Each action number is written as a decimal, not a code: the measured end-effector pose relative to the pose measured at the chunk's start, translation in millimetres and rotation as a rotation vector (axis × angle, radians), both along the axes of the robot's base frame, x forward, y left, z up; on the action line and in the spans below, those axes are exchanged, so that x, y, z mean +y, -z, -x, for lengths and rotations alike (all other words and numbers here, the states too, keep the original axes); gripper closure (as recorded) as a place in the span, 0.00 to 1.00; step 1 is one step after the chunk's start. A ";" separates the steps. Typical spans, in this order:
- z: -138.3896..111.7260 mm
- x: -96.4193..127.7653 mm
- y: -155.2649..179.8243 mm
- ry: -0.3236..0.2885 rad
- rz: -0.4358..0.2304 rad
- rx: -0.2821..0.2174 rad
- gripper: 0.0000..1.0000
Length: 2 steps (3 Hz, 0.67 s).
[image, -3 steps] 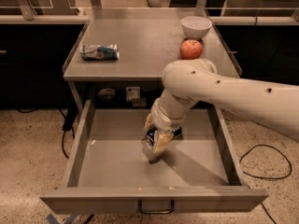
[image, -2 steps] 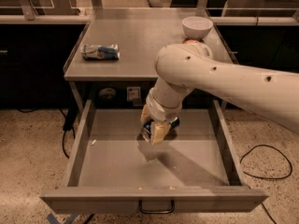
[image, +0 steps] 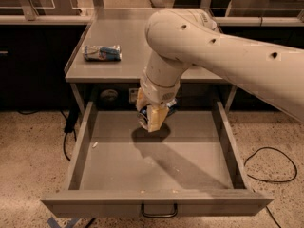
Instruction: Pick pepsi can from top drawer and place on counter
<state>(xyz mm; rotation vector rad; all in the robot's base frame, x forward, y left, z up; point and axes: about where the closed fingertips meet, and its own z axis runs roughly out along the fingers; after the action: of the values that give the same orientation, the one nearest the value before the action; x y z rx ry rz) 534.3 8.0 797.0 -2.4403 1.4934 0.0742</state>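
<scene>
Above the open top drawer (image: 78, 148), the robot's pale arm (image: 228, 51) reaches in from the drawer's right side. Behind and higher than the drawer stands the grey surface (image: 142, 46). Over the drawer's rear half hangs the claw (image: 151, 122), its fingers closed around the pepsi can (image: 141, 120), held clear of the drawer floor with a shadow beneath. A snack packet (image: 101, 52) lies on the surface, beyond the drawer's left rear corner.

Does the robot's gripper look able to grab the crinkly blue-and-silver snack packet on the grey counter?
Probably not yet: the gripper is full, shut on the small blue pepsi can above the grey metal drawer. Nothing blocks the snack packet on the counter.
</scene>
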 end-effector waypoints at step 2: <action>-2.3 2.1 -12.8 -0.011 0.017 -0.002 1.00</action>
<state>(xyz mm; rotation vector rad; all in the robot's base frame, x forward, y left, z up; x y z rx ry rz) 536.6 10.1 809.8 -2.4614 1.4857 0.0616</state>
